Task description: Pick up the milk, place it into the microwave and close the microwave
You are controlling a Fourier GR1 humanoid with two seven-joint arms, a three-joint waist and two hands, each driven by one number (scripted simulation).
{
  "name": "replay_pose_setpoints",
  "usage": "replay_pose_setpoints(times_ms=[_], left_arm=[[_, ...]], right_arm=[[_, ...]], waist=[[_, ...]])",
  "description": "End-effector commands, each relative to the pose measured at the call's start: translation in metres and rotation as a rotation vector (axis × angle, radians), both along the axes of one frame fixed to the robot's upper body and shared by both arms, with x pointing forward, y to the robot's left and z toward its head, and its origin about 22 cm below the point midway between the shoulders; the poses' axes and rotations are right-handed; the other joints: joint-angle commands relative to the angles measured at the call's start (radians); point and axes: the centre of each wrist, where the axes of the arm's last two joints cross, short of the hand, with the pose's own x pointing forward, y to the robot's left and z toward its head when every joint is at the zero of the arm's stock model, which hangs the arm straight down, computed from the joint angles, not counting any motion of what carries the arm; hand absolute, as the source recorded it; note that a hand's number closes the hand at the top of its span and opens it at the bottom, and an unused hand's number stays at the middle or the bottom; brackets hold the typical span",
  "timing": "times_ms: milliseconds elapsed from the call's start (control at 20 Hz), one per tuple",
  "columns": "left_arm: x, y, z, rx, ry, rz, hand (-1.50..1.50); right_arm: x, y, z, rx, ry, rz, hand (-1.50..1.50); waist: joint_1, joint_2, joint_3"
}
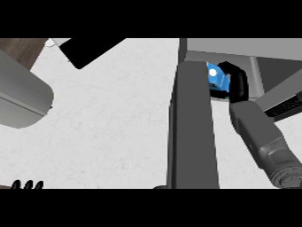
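Presently the milk (214,74) is at the upper right, at the dark mouth of the microwave (245,48), just right of the far end of the open door (192,133).

Milk: blue carton with a white patch on the visible face. Only a narrow strip shows, wedged between the door's edge and the black fingers. Long axis seems to run up and down the view, leaning a little, top end toward the microwave's grey upper edge; with so little of it uncovered, this is a best reading only. Cannot tell whether it rests on the microwave's floor or hangs in the grip.

Right hand (237,84): curled round the carton's right side, fingers arched over its far end and down along it, hiding most of it. Hand touches the carton all along that side. Right forearm (271,146), grey, comes up from the lower right corner on a slant toward the opening.

Door: dark grey slab seen edge-on, standing out from the microwave and running straight down the view to the lower edge, left of forearm and carton.

Left hand (28,184): only black fingertips show at the lower left edge, straight and pointing up, holding nothing, resting well apart from the milk.

Counter (114,124): white, lightly mottled. Large grey rounded body (13,95) overhangs it at the left edge; black slab (91,51) at the top, left of centre.
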Motion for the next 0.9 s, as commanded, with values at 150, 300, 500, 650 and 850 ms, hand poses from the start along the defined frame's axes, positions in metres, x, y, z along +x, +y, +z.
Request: replay_pose_setpoints(times_ms=[150,300,500,650,850], left_arm=[[0.005,-0.001,0.003,-0.009,-0.009,-0.008,-1.5],[0.003,0.006,-0.003,0.001,-0.007,0.0,-1.5],[0.005,0.01,-0.005,0.021,0.006,0.001,-1.5],[0.005,0.012,-0.006,0.014,0.019,-0.021,-1.5],[0.011,0.006,-0.001,-0.008,0.004,-0.038,-1.5]], right_arm=[[0.013,0.008,0.02,0.068,-0.104,-0.058,1.5],[0.016,-0.003,0.027,0.048,-0.152,-0.068,1.5],[0.015,-0.001,0.024,-0.085,-0.182,-0.153,1.5],[0.02,0.0,0.032,-0.103,-0.196,-0.257,1.5],[0.023,-0.004,0.037,-0.122,-0.209,-0.266,1.5]], waist=[[0.011,0.007,0.003],[0.02,0.012,0.002],[0.024,0.013,0.0],[0.032,0.016,-0.001],[0.036,0.023,0.002]])
